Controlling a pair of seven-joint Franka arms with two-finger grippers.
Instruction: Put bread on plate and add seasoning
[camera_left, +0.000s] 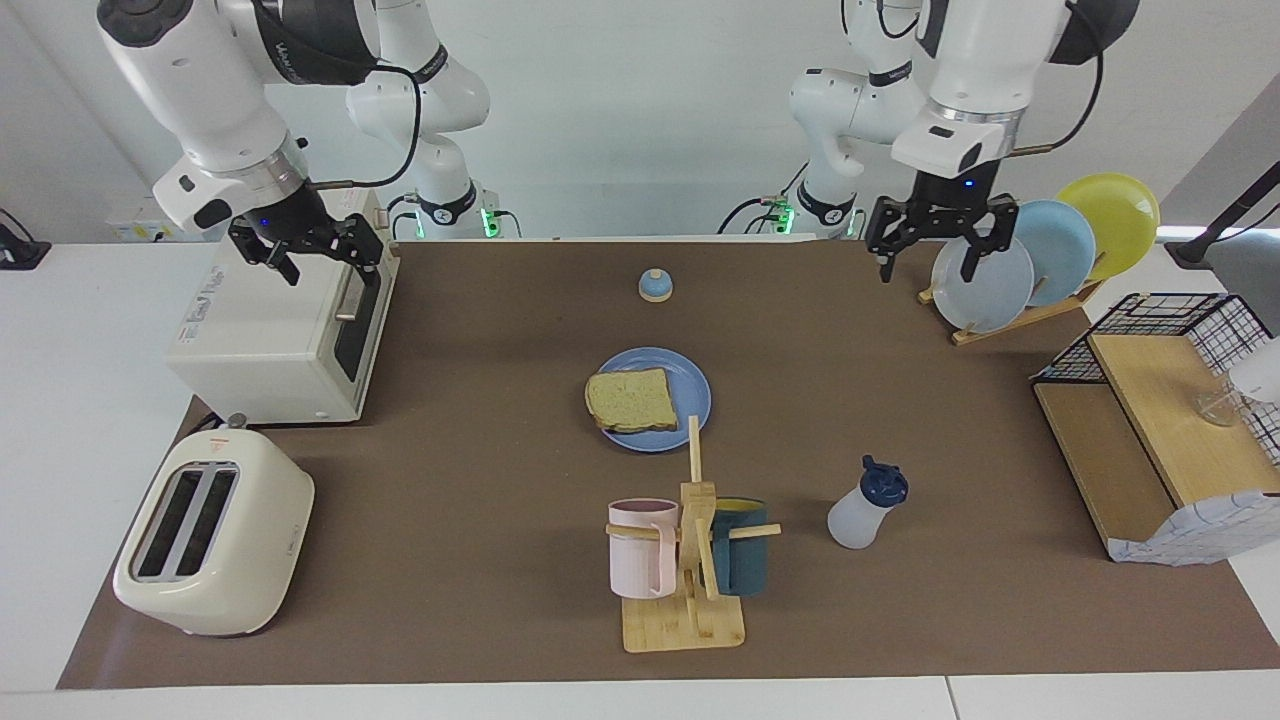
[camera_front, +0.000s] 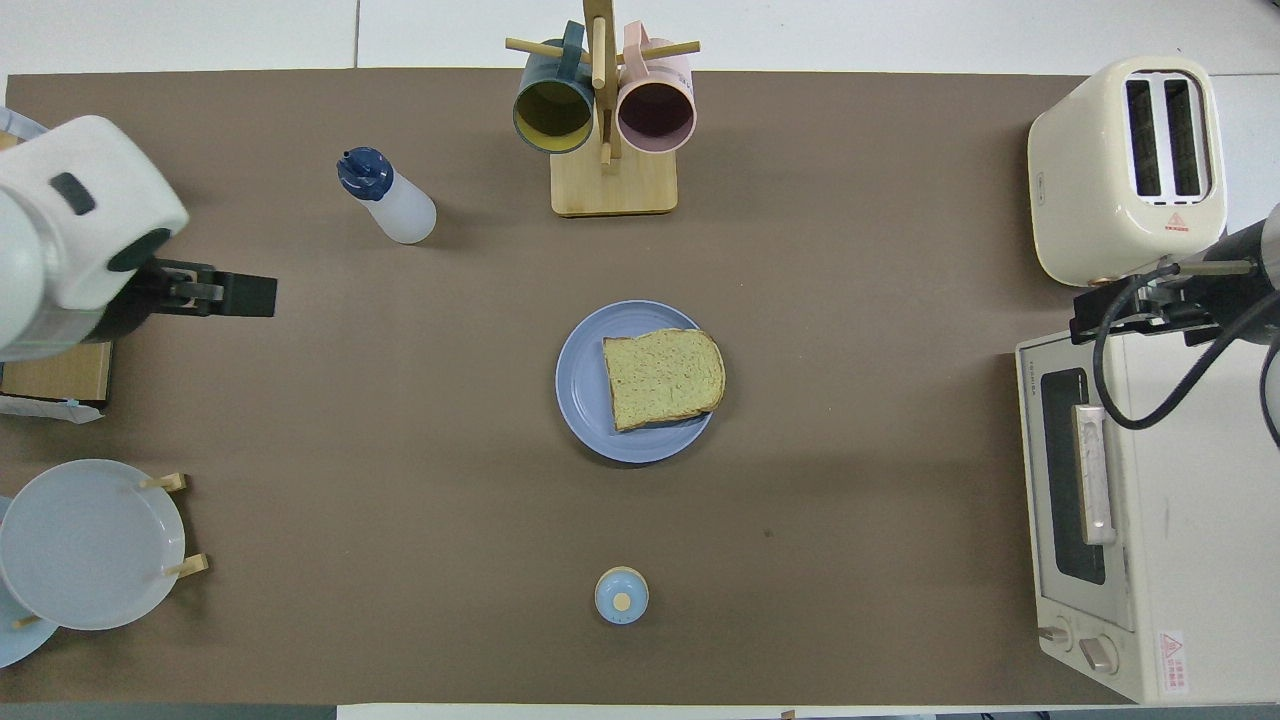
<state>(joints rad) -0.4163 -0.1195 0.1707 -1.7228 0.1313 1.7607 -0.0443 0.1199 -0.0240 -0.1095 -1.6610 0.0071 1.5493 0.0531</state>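
— Where is the bread (camera_left: 632, 398) lying?
— On the plate (camera_left: 692, 388); the seasoning (camera_left: 866, 504) is standing near the mug rack (camera_left: 690, 560).
— Your fingers?
— My left gripper (camera_left: 926, 252) and right gripper (camera_left: 318, 254) are hanging open, empty. The oven (camera_left: 285, 330) writing is unreadable.

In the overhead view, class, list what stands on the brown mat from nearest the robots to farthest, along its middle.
Bell → blue plate with the bread on it → mug rack.

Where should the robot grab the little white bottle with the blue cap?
Probably around the white body of the seasoning bottle, below its cap, coming from the side. It stands upright, apart from the mug rack, and the left end effector is at that end of the table.
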